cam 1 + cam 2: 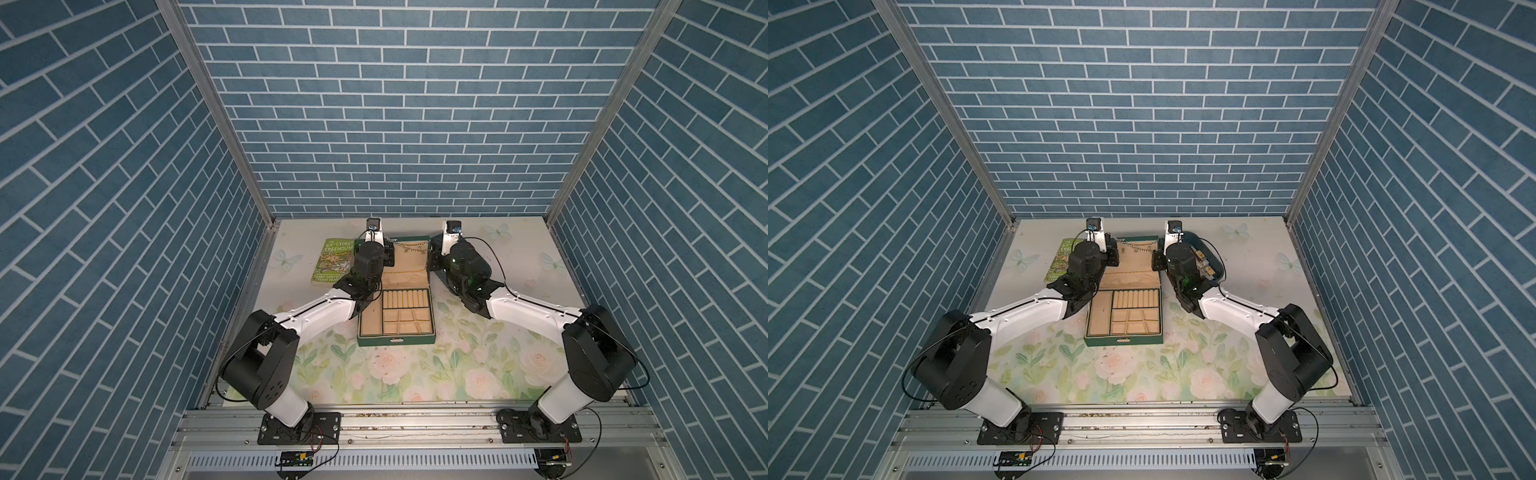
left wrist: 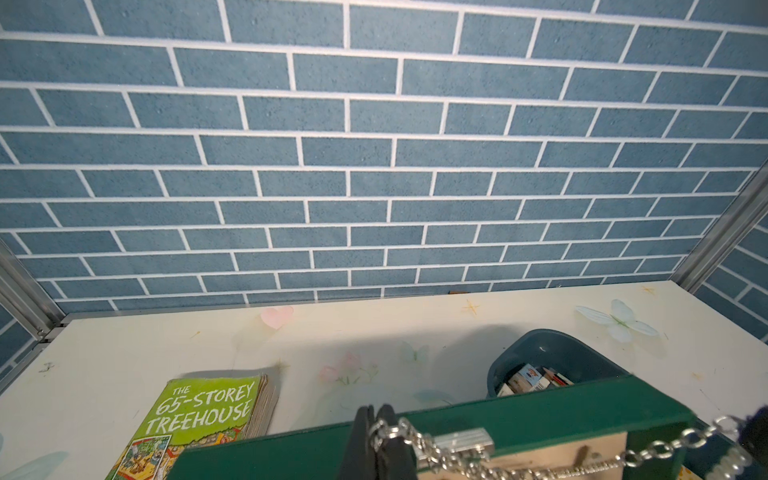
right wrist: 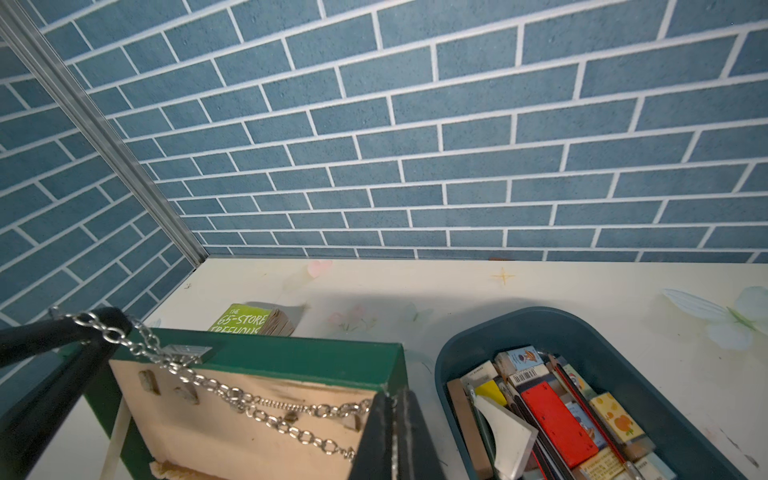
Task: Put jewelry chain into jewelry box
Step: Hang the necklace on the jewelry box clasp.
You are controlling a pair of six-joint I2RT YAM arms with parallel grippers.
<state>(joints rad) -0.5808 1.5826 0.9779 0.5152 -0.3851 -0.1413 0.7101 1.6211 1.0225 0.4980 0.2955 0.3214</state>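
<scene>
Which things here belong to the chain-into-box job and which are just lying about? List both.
Job:
- jewelry chain, strung between both arms' shut jaws
- jewelry box, lid open

Lying about:
- green book
- blue-grey tray of small items

The green book (image 2: 199,411) reads "THE 65-STOREY TREEHOUSE" on its cover.
</scene>
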